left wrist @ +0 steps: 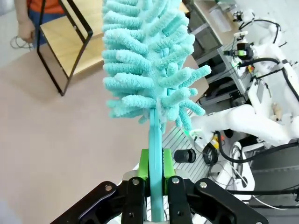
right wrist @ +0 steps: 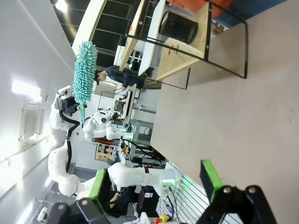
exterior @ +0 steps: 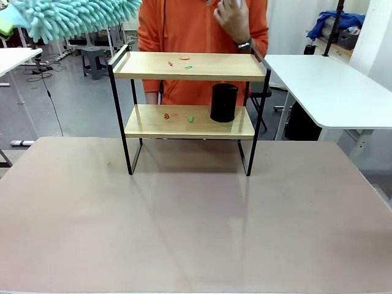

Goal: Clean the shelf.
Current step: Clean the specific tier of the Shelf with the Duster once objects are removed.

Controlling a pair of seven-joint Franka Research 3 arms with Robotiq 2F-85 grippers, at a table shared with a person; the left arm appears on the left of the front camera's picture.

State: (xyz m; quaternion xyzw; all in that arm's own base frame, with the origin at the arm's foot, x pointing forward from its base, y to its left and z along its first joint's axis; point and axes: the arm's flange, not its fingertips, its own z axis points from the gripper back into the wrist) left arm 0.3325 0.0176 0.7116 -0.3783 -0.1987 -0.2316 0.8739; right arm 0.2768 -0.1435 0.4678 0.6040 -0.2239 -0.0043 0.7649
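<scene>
The shelf (exterior: 190, 67) stands at the table's far middle, two wooden boards in a black frame. Small red and green scraps (exterior: 181, 60) lie on the top board and more scraps (exterior: 177, 116) on the lower board beside a black cup (exterior: 223, 102). My left gripper (left wrist: 156, 164) is shut on the handle of a teal fluffy duster (left wrist: 147, 60), whose head hangs high at the upper left in the front view (exterior: 73, 17), left of the shelf. My right gripper (right wrist: 156, 179) is open, nothing between its green pads. The shelf (right wrist: 187, 42) lies far ahead of it.
A person in an orange top (exterior: 202, 37) stands behind the shelf with a hand raised. A white table (exterior: 331, 86) stands at the right, another (exterior: 12, 58) at the far left. The brown tabletop (exterior: 196, 220) spreads wide in front of the shelf.
</scene>
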